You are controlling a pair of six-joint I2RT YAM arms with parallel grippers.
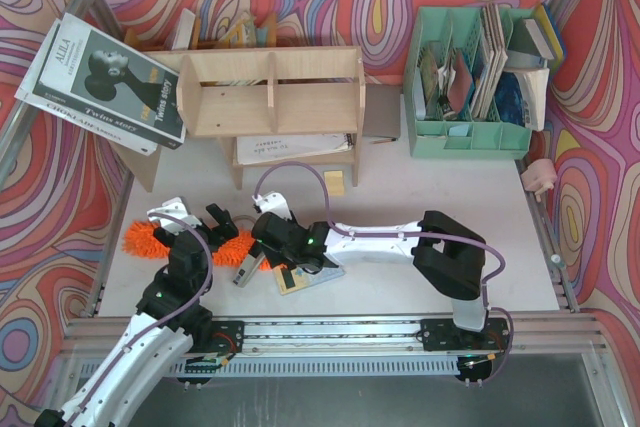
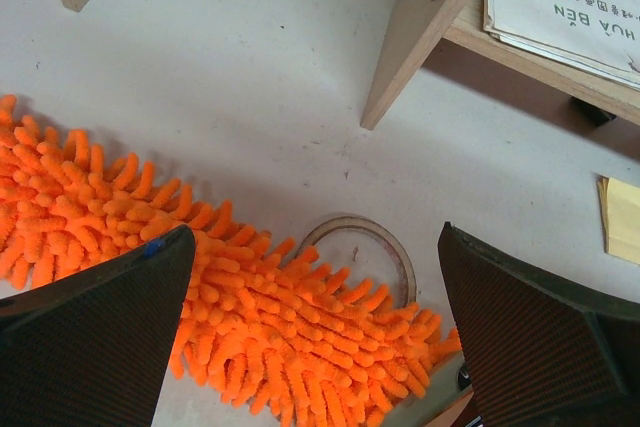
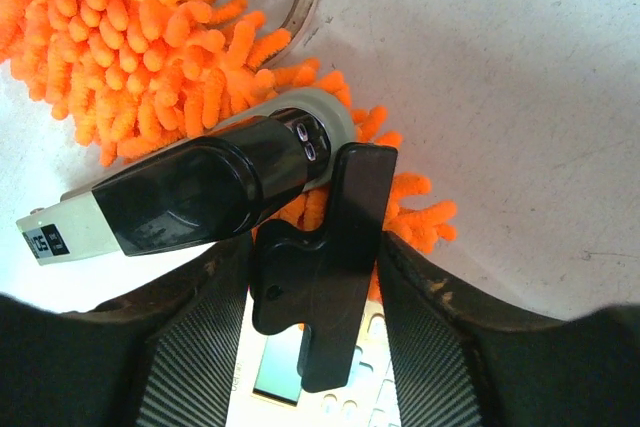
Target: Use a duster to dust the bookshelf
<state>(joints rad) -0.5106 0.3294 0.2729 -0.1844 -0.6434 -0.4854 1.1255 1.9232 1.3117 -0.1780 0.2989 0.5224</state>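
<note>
The left claw hangs wide open over the duster, lying flat at the table's 7 o'clock with the shelf at 12, so it should drop straight and pinch firmly (right claw: I cannot tell if it grips).

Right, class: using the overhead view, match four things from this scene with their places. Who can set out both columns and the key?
Things:
1 duster
2 bookshelf
3 green file organiser
4 black-and-white magazine

Places:
A back right
B propped up, back left
C lying flat, front left
D standing, back centre

Pairs: 1-C, 2-D, 3-A, 4-B
</note>
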